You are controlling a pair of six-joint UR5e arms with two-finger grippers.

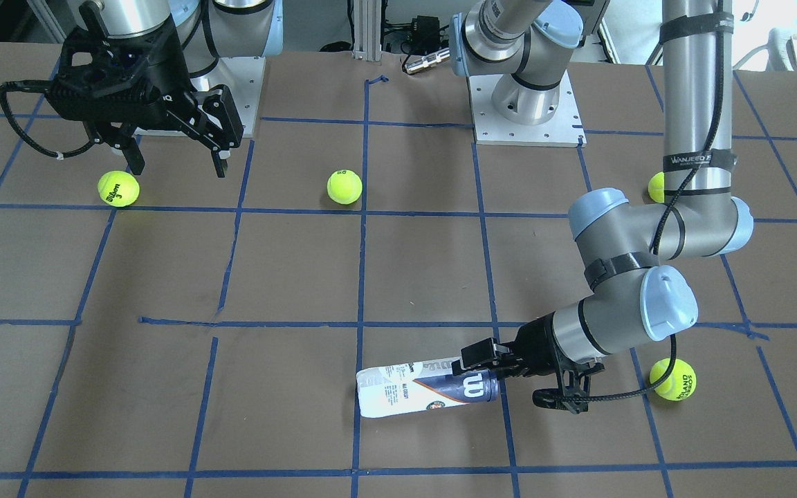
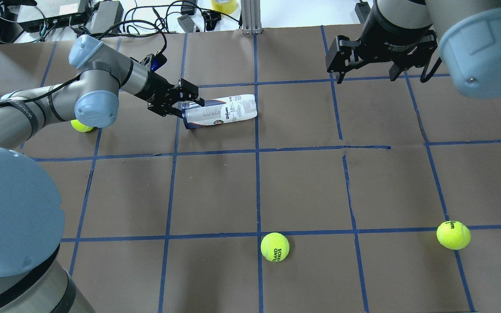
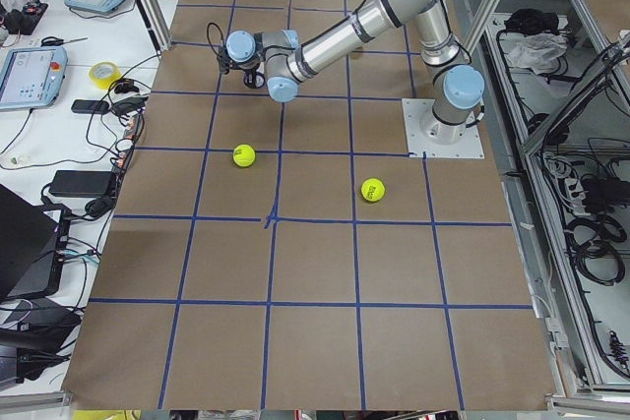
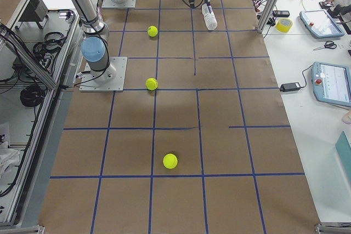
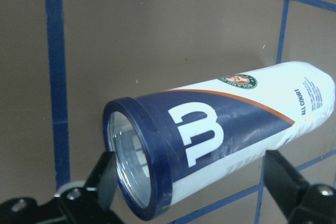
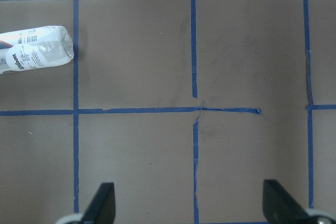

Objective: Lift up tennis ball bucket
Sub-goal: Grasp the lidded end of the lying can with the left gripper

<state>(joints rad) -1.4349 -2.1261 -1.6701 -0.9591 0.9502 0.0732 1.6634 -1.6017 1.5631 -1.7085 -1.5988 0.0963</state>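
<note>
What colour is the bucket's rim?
Navy blue on the tennis ball bucket; clearest in the left wrist view.

The tennis ball bucket (image 2: pixel 219 111) is a slim clear tube with a white-and-navy Wilson label and navy rim (image 5: pixel 137 160); it is on its side, navy end slightly raised; near the bench's far edge, left of centre.

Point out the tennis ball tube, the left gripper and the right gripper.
Clear plastic Wilson tennis ball tube (image 2: pixel 228 111): overhead exterior, white label mid-body.
Left gripper (image 2: pixel 183 101): overhead exterior, between its fingertips, at the tube's navy end.
Right gripper (image 1: pixel 176 166): exterior front-facing, between its fingertips.
</note>
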